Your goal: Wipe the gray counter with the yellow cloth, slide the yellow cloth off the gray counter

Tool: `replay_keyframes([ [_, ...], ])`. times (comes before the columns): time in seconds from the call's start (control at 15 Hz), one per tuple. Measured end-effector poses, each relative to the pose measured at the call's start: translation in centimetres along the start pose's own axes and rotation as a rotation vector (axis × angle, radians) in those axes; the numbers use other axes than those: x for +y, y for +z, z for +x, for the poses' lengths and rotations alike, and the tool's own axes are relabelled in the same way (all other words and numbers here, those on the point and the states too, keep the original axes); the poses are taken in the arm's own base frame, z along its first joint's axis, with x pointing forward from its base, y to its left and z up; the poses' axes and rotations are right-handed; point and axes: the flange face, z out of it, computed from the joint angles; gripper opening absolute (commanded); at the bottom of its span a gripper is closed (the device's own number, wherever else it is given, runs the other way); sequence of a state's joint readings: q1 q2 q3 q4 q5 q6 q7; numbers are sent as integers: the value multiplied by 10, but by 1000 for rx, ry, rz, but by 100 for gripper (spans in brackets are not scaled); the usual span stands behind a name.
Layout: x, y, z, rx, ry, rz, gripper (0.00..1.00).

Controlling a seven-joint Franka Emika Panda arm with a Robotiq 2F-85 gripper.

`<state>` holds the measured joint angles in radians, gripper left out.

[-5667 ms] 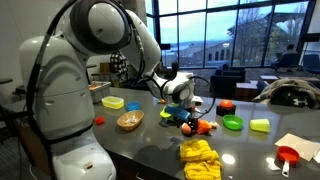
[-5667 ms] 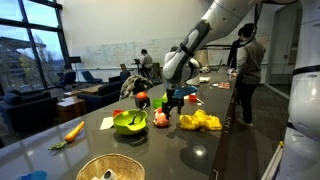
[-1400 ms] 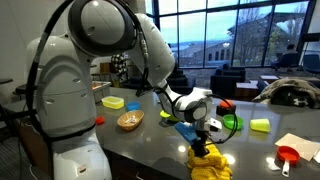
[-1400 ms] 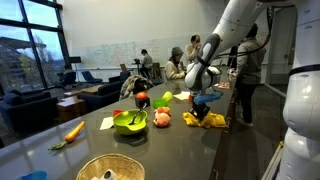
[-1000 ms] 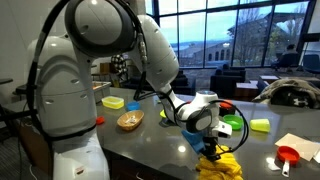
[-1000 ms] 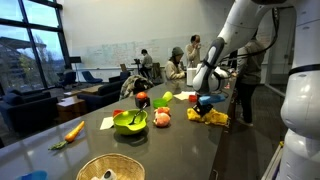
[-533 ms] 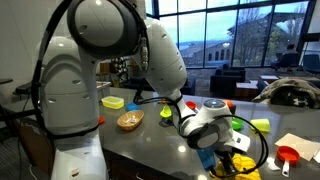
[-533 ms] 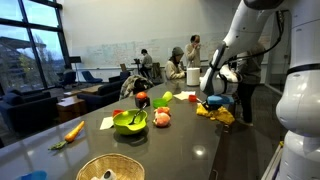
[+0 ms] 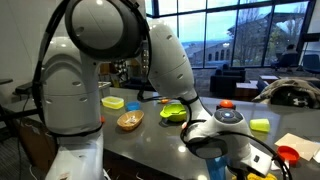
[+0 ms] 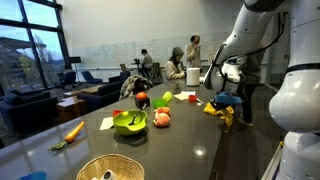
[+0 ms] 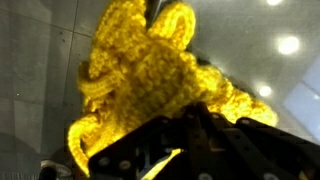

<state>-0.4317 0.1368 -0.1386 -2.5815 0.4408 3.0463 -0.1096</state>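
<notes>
The yellow cloth [image 11: 150,60] is a bunched knitted rag that fills the upper part of the wrist view. My gripper [image 11: 190,135] is shut on it, with the dark fingers pinching its lower fold. In an exterior view the gripper [image 10: 224,102] hangs at the far right edge of the gray counter [image 10: 170,150], and the yellow cloth [image 10: 220,113] droops over that edge beneath it. In an exterior view the arm's wrist [image 9: 226,128] reaches down past the counter's [image 9: 150,142] front edge. The cloth there shows below the gripper.
On the counter stand a wicker bowl [image 9: 129,121], a yellow container [image 9: 112,102], a green bowl [image 9: 174,111], a lime cup [image 9: 260,125], a red scoop [image 9: 288,155] and paper [image 9: 300,143]. A green bowl [image 10: 130,122], fruit [image 10: 161,118] and a carrot [image 10: 72,131] lie further along.
The arm has dragged the yellow cloth across the counter towards its edge. The cloth has gone from lying bunched near the counter's edge to hanging over the edge, now gripped.
</notes>
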Motion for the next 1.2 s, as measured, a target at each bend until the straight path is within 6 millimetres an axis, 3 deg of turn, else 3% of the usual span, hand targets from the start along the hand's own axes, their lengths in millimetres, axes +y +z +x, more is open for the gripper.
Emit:
replay_keyframes([
  [0.27, 22, -2, 16, -1, 23, 39, 1],
  [0.33, 28, -2, 19, 1, 22, 42, 30],
  [0.47, 40, -3, 22, -2, 13, 46, 34],
  [0.73, 53, -3, 22, -14, -17, 50, 60],
  [1.07, 52, -7, 15, -28, -70, 61, 94],
  [1.2, 49, -12, 9, -33, -97, 69, 100],
])
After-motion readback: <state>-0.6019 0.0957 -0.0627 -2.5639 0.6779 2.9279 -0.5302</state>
